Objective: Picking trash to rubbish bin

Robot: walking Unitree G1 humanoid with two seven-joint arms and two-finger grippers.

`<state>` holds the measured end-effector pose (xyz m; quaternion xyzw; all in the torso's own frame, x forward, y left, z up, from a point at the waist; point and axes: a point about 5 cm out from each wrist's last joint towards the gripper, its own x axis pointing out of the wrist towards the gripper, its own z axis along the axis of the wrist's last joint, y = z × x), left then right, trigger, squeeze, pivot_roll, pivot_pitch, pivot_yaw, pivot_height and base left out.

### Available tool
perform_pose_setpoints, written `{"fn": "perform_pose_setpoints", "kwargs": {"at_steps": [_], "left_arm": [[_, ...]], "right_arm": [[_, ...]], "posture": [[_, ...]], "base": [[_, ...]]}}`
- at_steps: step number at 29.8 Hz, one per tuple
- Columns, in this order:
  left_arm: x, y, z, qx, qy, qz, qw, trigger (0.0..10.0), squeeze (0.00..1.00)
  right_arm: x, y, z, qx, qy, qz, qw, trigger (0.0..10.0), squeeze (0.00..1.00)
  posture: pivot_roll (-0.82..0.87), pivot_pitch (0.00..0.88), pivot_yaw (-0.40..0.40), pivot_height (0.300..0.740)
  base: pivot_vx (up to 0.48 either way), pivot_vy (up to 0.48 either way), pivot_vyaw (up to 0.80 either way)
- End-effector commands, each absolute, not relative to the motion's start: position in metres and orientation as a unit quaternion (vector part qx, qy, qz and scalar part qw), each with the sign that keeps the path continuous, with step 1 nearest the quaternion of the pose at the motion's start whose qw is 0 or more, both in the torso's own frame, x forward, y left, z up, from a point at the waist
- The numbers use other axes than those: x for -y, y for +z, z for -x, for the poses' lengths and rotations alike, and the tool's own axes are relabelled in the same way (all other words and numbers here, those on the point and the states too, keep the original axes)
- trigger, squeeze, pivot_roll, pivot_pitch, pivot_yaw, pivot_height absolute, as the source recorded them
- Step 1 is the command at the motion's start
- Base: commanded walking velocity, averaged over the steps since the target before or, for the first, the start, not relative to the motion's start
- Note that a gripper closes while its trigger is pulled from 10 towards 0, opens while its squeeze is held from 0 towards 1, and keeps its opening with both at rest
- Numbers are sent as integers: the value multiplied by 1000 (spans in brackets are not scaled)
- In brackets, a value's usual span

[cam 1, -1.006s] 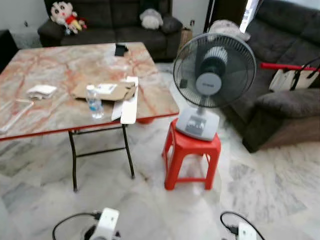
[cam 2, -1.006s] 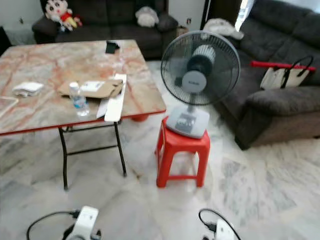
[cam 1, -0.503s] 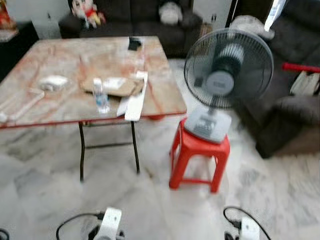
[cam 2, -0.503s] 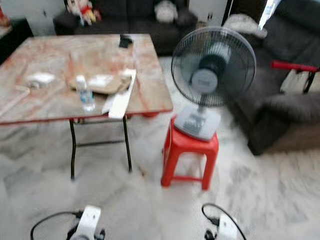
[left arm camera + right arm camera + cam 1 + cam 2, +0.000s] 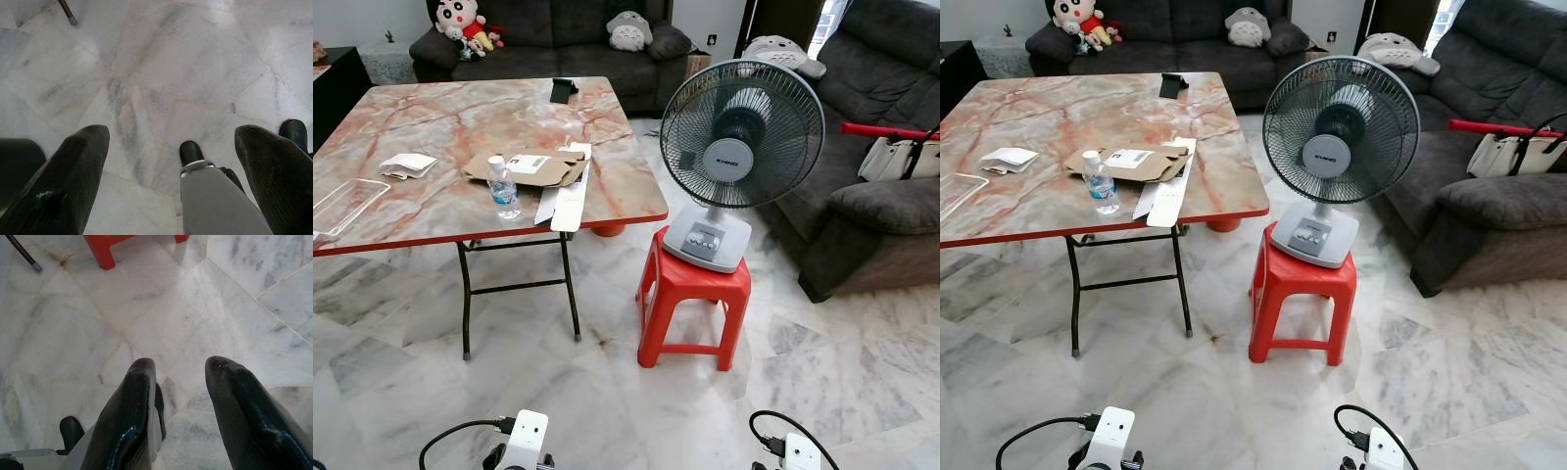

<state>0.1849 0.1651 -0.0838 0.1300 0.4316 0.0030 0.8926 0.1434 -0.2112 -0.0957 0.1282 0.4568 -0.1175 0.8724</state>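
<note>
The left gripper (image 5: pixel 171 147) was held wide apart and the right gripper (image 5: pixel 178 369) parted, both empty above veined marble floor (image 5: pixel 161 318). A clear plastic bottle (image 5: pixel 503 188) and flattened cardboard (image 5: pixel 524 168) were seen far ahead on a marbled table (image 5: pixel 431 117).

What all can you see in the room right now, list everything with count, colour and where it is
Table: one, marbled pink top, left.
Water bottle: one, clear, near table's front edge.
Cardboard: one flat brown piece, behind the bottle.
White strip: one, overhanging the front edge.
Tissue: one, white, table's left.
Clear tray: one, left edge.
Fan: one, grey, on stool.
Stool: one, red, centre floor.
Sofas: dark grey, back and right.
Left gripper: open, above floor.
Right gripper: open, above floor.
</note>
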Motion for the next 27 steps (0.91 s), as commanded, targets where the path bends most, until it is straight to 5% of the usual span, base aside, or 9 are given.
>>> {"fn": "perform_pose_setpoints", "kwargs": {"at_steps": [1, 17, 27], "left_arm": [[-164, -84, -186, -434, 4, -129, 892, 10000, 0], [-163, -83, -186, -428, 5, -120, 896, 10000, 0], [-163, -84, -186, -430, 5, -119, 895, 10000, 0]], "right_arm": [[212, -95, -145, -454, -120, -125, 874, 10000, 0], [212, -95, -146, -455, -111, -113, 876, 10000, 0], [212, -95, -144, -458, -111, -108, 875, 10000, 0]], "posture": [[-66, 15, -57, 740], [-65, 19, -58, 740], [-65, 25, -56, 740]], "base": [[0, 0, 0], [0, 0, 0], [0, 0, 800]]}}
